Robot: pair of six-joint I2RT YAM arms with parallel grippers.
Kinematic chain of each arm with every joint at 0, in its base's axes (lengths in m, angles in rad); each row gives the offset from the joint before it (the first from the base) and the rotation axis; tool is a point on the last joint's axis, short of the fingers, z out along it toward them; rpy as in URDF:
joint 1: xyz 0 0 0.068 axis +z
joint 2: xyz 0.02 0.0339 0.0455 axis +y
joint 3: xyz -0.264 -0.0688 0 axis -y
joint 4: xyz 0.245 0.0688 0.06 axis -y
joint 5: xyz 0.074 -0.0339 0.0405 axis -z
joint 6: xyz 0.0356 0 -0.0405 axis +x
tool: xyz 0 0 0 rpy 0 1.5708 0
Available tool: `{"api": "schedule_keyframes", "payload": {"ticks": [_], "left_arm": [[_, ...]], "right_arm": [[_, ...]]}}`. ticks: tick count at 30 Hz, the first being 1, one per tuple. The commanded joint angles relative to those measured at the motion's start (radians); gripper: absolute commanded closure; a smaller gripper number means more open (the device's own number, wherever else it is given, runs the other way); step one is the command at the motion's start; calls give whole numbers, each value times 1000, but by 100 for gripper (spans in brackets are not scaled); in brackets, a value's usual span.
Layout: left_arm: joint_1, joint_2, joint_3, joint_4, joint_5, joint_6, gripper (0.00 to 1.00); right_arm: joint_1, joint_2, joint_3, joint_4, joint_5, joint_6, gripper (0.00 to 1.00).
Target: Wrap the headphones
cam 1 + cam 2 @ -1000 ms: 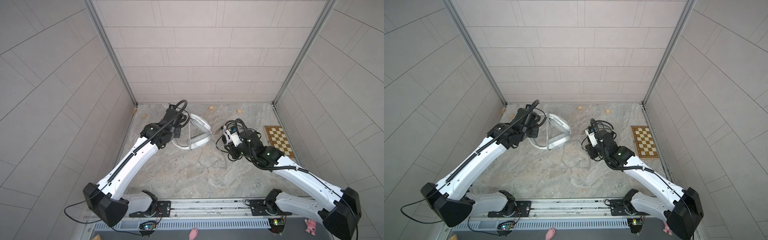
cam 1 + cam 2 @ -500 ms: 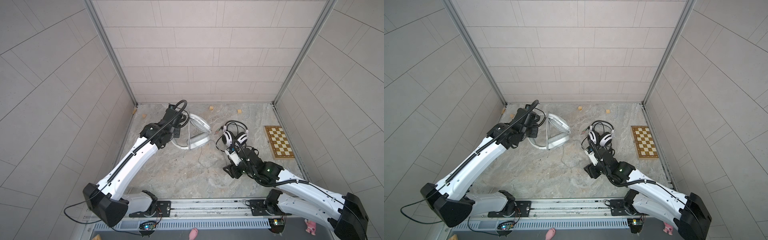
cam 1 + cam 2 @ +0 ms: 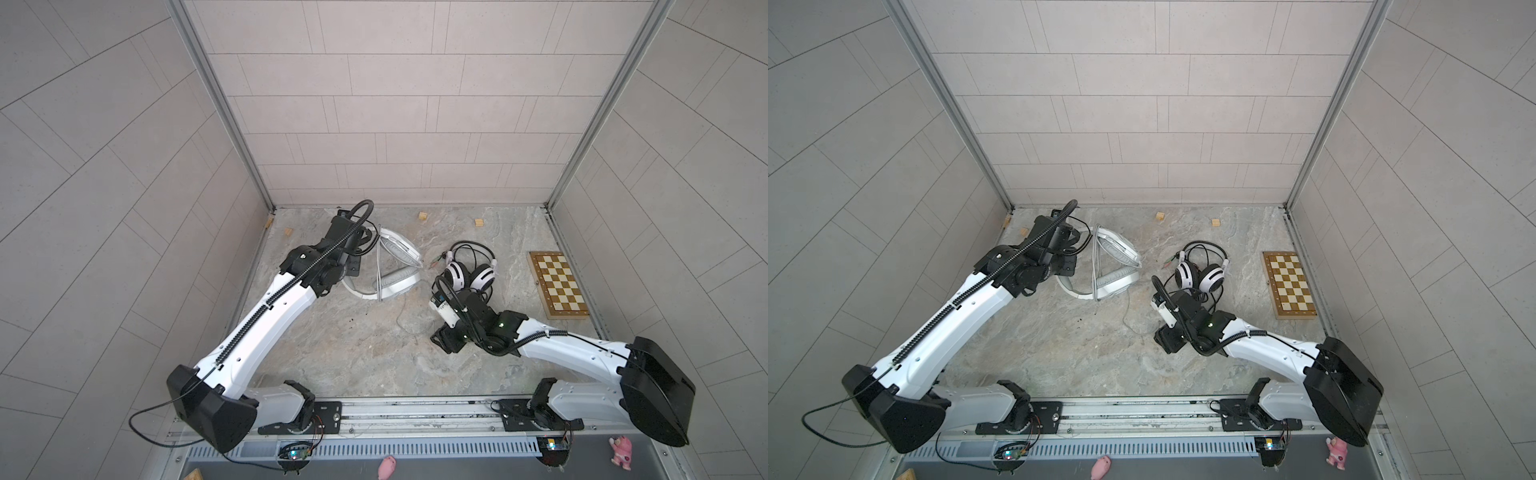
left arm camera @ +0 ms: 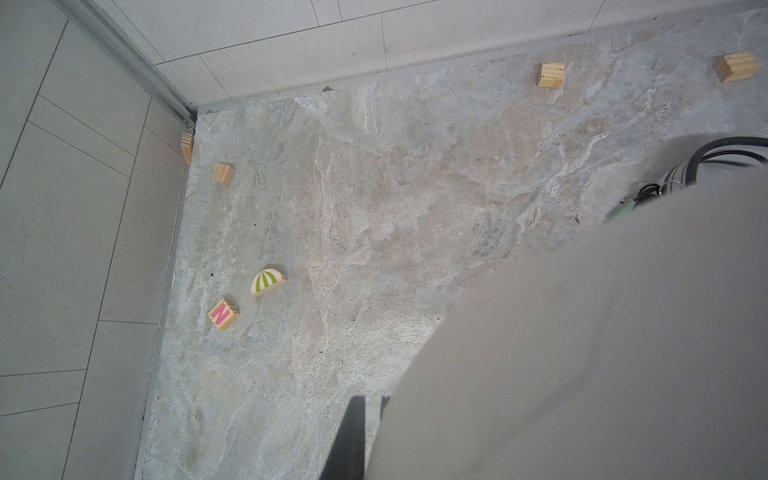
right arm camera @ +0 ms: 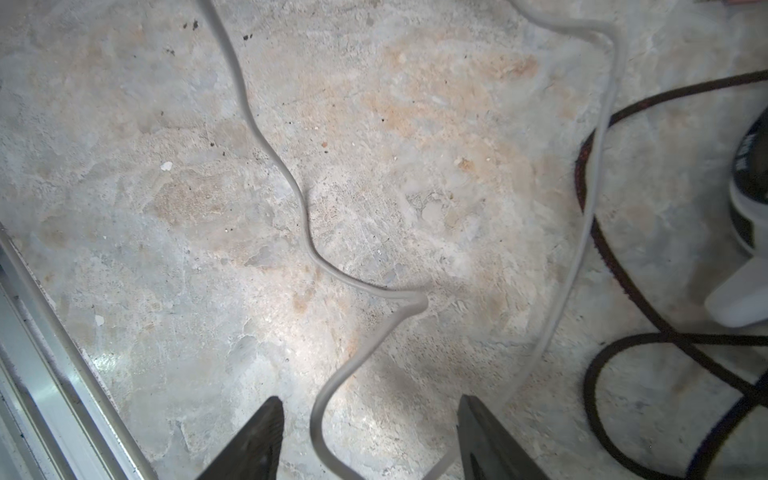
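The white headphones (image 3: 392, 266) stand tilted at the back left, with grey cable strands running across them. My left gripper (image 3: 365, 246) is shut on their headband; in the left wrist view the band is a big grey blur (image 4: 582, 332) beside one dark finger (image 4: 353, 432). The loose grey cable (image 3: 401, 320) trails over the floor toward the front. My right gripper (image 5: 370, 436) hangs open low over that cable (image 5: 316, 249), one strand lying between its fingers. The black-and-white headphones (image 3: 469, 276) lie just behind it with their black cable (image 5: 602, 374) coiled around.
A chessboard (image 3: 559, 284) lies at the right wall. Small wooden blocks (image 3: 422, 216) sit along the back wall. An N block (image 4: 223, 314) and a striped half-round (image 4: 268, 281) lie near the left wall. A metal rail (image 5: 50, 374) runs close to the right gripper.
My right arm has drawn back from the black-and-white headphones toward the front and opened its jaws over the grey cable. The left arm and white headphones have not moved.
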Motion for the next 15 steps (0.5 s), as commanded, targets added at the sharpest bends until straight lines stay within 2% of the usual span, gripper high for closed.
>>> {"api": "schedule_keyframes", "payload": {"ticks": [1, 5, 7, 9, 11, 14, 15], "left_arm": [[8, -19, 8, 37, 20, -33, 100], [13, -7, 12, 44, 36, -34, 100], [14, 0, 14, 43, 40, -34, 100], [18, 3, 17, 43, 41, -34, 100], [25, 4, 16, 43, 42, -35, 100], [43, 4, 11, 47, 43, -41, 100], [49, 4, 8, 51, 43, -46, 100]], "right_arm": [[6, 53, 31, -2, -1, -12, 33], [6, 131, 53, -10, 1, -18, 38], [7, 170, 75, -27, -18, -24, 45], [10, 202, 84, -32, -34, -27, 58], [12, 212, 85, -31, -60, -29, 78], [11, 161, 68, -25, -111, -18, 93], [11, 134, 65, -30, -129, -15, 95]]}}
